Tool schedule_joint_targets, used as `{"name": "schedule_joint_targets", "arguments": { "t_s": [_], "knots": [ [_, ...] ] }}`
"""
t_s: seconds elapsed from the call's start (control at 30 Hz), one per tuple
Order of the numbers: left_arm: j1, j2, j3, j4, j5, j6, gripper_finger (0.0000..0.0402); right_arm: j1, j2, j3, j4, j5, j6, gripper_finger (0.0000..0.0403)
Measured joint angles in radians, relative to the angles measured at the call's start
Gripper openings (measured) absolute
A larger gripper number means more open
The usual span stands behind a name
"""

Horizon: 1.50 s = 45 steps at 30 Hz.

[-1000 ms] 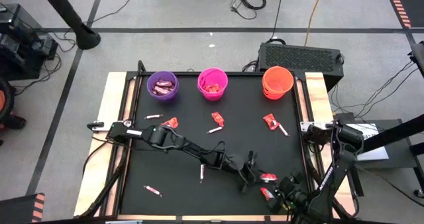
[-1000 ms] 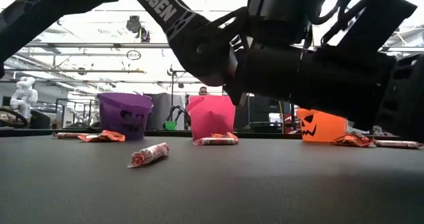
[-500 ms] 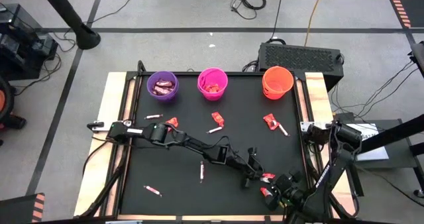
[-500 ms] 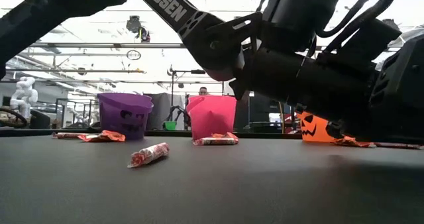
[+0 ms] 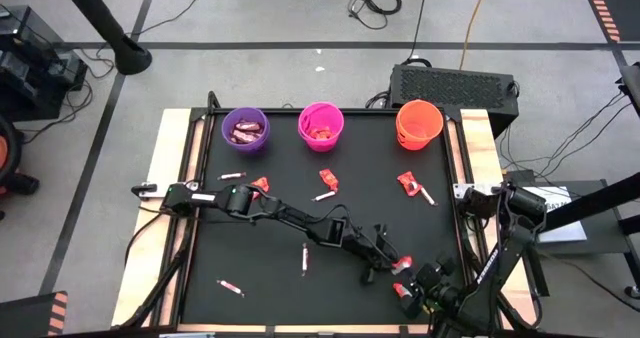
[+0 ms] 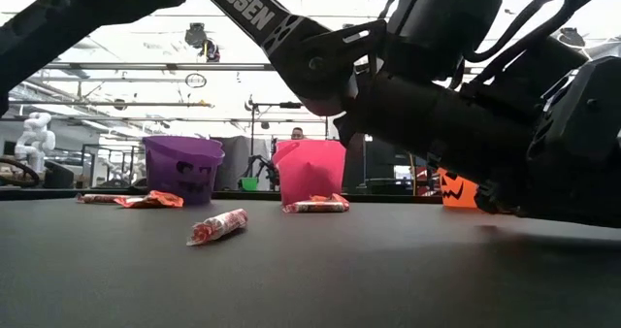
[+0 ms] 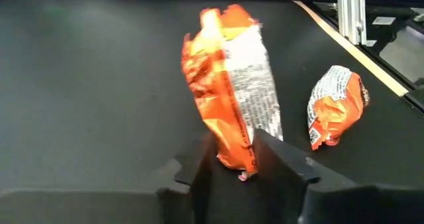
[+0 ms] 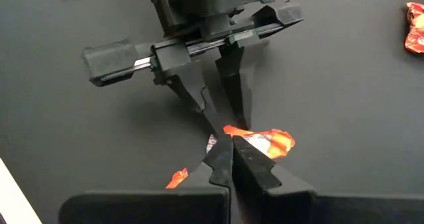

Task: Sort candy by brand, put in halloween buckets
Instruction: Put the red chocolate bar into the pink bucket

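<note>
Left tool (image 7: 233, 159) pinching crinkly red-orange foil candy wrapper (image 7: 228, 85) upright, far from round orange plastic bucket (image 5: 419, 123); right tool (image 8: 232, 159) closed alongside. Shallow edge grip; likely slipping back to black surface (image 5: 280, 228) once lifted.

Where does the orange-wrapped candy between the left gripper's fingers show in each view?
High view: candy at the left gripper, lower right of the mat.
Low view: not visible, hidden behind the arms.
Left wrist view: centre, standing between the fingers.
Right wrist view: low centre, just past the shut right gripper.
Shared landmark: a second orange candy close by, also in the high view.
</note>
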Motion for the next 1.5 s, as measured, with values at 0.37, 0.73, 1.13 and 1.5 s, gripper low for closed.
{"name": "schedule_joint_targets", "arguments": {
  "t_s": [0.37, 0.73, 1.13, 1.5],
  "knots": [
    [-0.001, -0.02, -0.001, -0.033, 0.022, 0.061, 0.0004, 0.0, 0.0, 0.0, 0.001, 0.0, -0.004, 0.0],
    [-0.015, -0.203, -0.002, -0.375, -0.004, 0.199, 0.0002, -0.002, 0.037, 0.0, -0.01, 0.063, -0.006, 0.0],
    [-0.053, -0.457, -0.022, -0.869, -0.179, 0.278, 0.0001, -0.042, 0.074, 0.0, 0.002, 0.153, -0.005, 0.0],
    [0.078, -0.847, -0.365, -0.965, -0.416, 0.181, 0.0, -0.085, 0.155, 0.0, 0.03, 0.236, -0.066, 0.0]
  ]
}}
